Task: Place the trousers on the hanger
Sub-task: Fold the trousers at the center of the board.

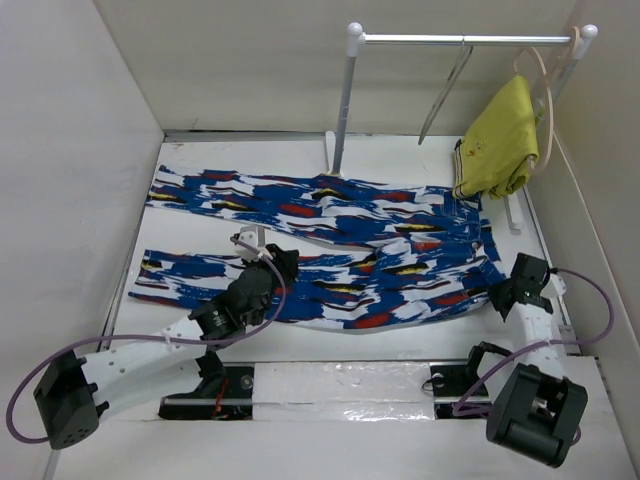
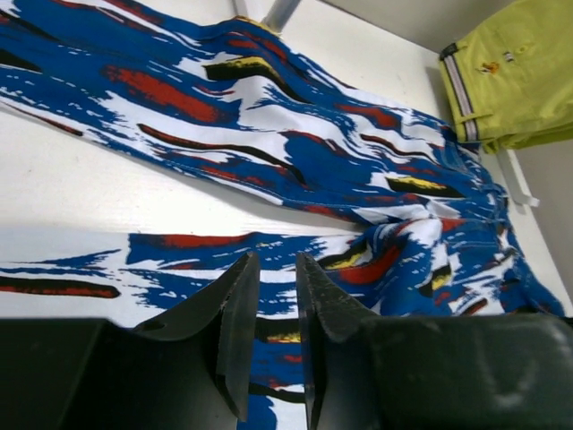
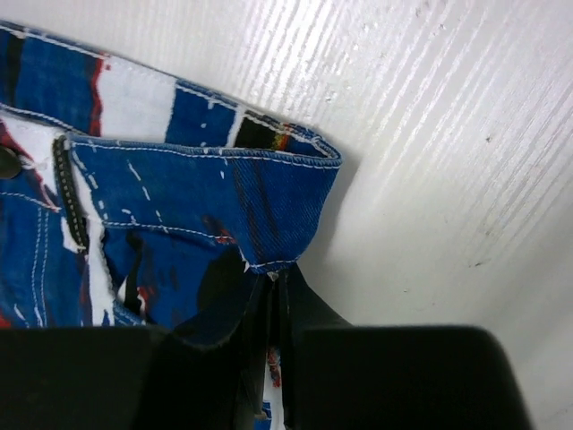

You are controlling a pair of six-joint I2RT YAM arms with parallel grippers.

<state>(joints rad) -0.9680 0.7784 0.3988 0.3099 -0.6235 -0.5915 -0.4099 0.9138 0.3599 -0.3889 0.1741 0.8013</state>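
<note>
The trousers [image 1: 350, 230] lie spread flat on the white table, legs pointing left, waistband at the right. My right gripper [image 1: 503, 290] is at the waistband's near right corner; in the right wrist view it [image 3: 276, 278] is shut on the blue waistband of the trousers [image 3: 206, 197], a fold pinched between its jaws. My left gripper [image 1: 282, 260] hovers over the near leg. In the left wrist view its jaws [image 2: 276, 260] stand a narrow gap apart, nothing between them, the printed trousers [image 2: 269, 116] beneath. The hanger [image 1: 446, 92] hangs from the rail, edge-on.
A white rack with a metal rail [image 1: 460, 39] and post [image 1: 345, 110] stands at the back. A yellow garment [image 1: 500, 140] [image 2: 519, 72] hangs on a pale beige hanger [image 1: 546, 95] at the rail's right end. White walls close in both sides.
</note>
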